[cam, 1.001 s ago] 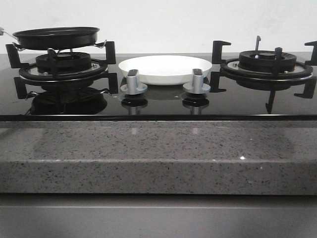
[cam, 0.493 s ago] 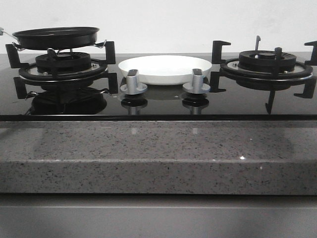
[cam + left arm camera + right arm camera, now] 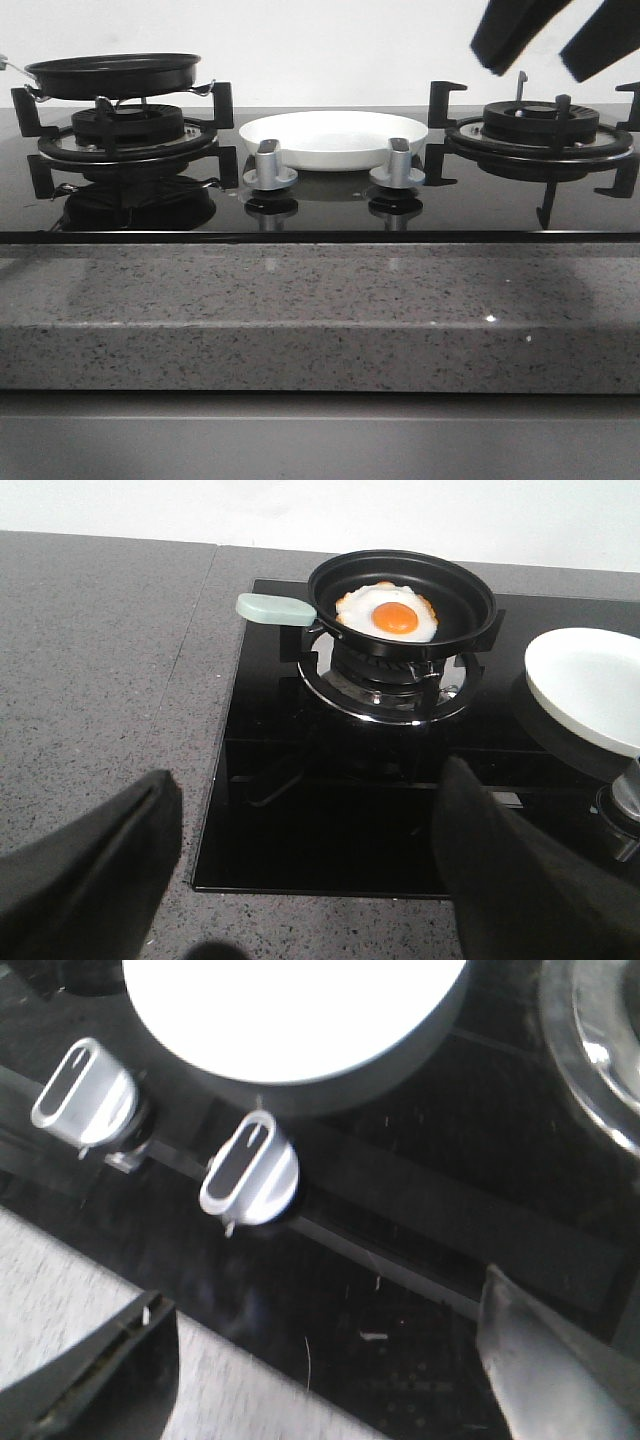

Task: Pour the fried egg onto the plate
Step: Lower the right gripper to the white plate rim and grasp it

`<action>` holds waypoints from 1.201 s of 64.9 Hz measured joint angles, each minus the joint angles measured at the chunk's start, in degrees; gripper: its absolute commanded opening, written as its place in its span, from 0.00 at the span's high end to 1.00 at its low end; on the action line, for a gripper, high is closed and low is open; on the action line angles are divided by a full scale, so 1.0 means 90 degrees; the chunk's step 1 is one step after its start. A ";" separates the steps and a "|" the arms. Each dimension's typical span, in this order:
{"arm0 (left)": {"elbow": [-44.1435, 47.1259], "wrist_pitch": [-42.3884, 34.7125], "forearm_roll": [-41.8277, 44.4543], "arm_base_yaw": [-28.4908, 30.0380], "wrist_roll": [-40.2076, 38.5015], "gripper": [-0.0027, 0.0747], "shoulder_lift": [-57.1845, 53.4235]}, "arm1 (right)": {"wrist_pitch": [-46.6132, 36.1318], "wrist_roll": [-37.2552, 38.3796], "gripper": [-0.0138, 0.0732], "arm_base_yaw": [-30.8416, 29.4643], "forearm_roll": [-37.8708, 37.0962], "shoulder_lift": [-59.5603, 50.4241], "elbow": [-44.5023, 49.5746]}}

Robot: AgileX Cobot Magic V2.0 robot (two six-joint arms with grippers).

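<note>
The fried egg (image 3: 388, 614), white with an orange yolk, lies in a black frying pan (image 3: 470, 590) with a pale green handle (image 3: 275, 608) on the left burner. In the front view the pan (image 3: 112, 75) hides the egg. The white plate (image 3: 335, 135) (image 3: 590, 685) (image 3: 290, 1010) sits empty on the hob's middle, behind the knobs. My left gripper (image 3: 308, 775) is open and empty, hovering over the hob's near left corner, well short of the pan. My right gripper (image 3: 538, 68) (image 3: 322, 1295) is open and empty, high above the right burner's front.
Two silver knobs (image 3: 270, 170) (image 3: 397, 170) stand in front of the plate. The right burner grate (image 3: 540, 130) is bare. A speckled grey stone counter (image 3: 320, 310) runs along the front and left of the black glass hob (image 3: 330, 820).
My right gripper has come into the front view at the top right, above the right burner. Pan, plate and knobs have not moved.
</note>
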 measured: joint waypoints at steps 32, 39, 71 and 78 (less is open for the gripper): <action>0.0000 0.0000 0.0000 0.0000 0.0000 0.31 0.0000 | 0.1300 0.0015 0.17 -0.0144 0.0447 0.2539 -0.2839; 0.0000 0.0000 0.0000 0.0000 0.0000 0.33 0.0000 | 0.1607 0.0075 0.25 -0.0367 0.0591 0.3046 -0.3421; 0.0000 0.0000 0.0000 0.0000 0.0000 0.48 0.0010 | 0.1976 0.0102 0.39 -0.0560 0.0848 0.4551 -0.5134; 0.0000 -0.0012 0.0000 0.0000 0.0000 0.50 0.0010 | 0.2019 0.0102 0.39 -0.0560 0.0848 0.4770 -0.5315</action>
